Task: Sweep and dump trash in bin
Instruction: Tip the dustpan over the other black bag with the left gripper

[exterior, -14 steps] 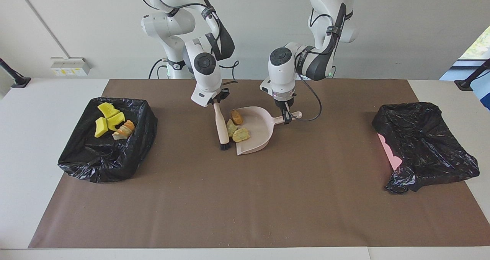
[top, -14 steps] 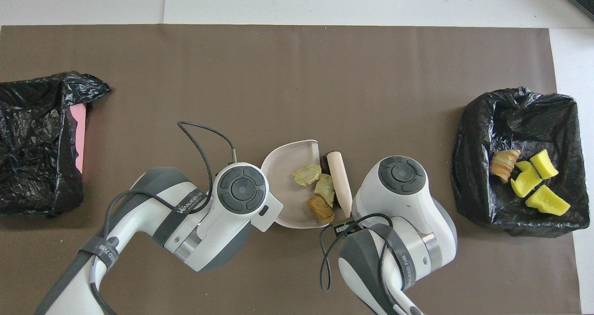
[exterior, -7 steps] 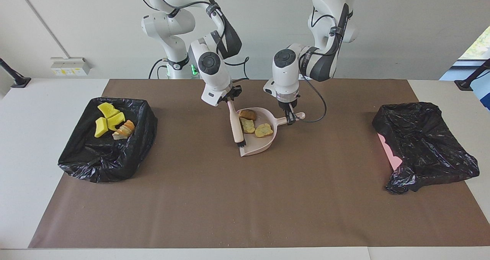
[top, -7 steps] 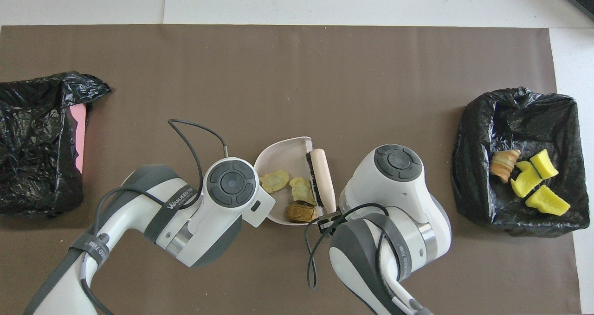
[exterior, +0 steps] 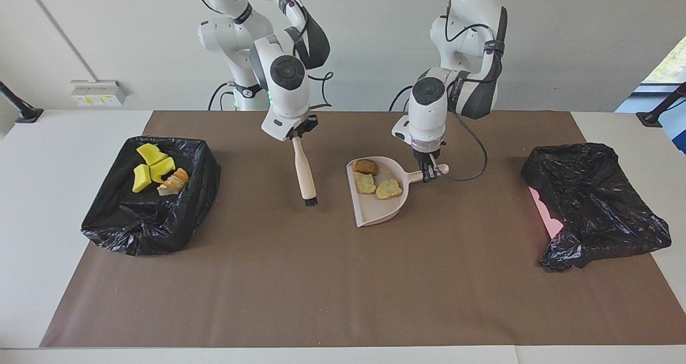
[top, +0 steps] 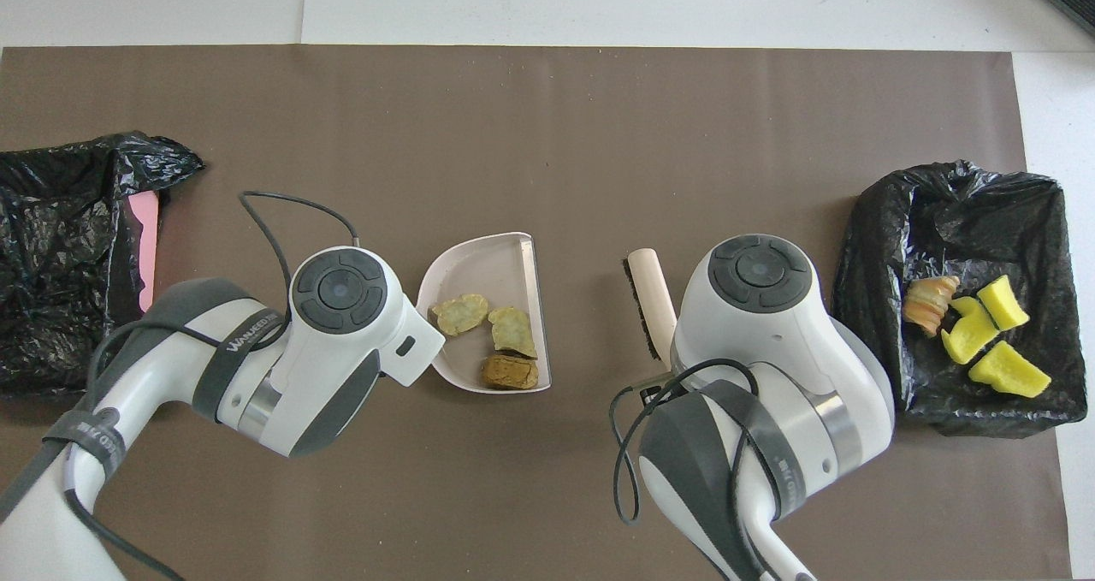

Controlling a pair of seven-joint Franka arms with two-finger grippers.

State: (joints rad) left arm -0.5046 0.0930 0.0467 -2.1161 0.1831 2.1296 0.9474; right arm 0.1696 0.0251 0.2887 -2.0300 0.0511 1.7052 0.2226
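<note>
Left gripper point(exterior: 429, 172) is clamping the handle of the pink dustpan point(exterior: 375, 206), sitting centre-right of the facing frame, just left of centre in the overhead one; fingers are closed on that handle. Pan is carrying three trash chunks point(exterior: 377, 180): an orange-brown one and a yellow-tan one near the open front edge, another yellow-tan one farther back, all inside the rim. Whether the pan is resting on the brown surface point(exterior: 343, 278) or hanging just over it, can't tell. Right gripper point(exterior: 296, 132) is pinching the top of the brush point(exterior: 305, 173), closed on its handle, left of centre in the facing frame; brush is hanging tilted, dark bristles at the bottom, standing apart from the dustpan with bare mat between them. Four more trash pieces point(exterior: 156, 170) are lying in the black-bagged bin point(exterior: 153, 230) at the left edge of the facing frame, right edge overhead: three bright yellow, one orange-tan, clustered together. A second black-bagged bin point(exterior: 595, 203) is sitting at the right edge of the facing frame, a strip of pink showing under the bag.
</note>
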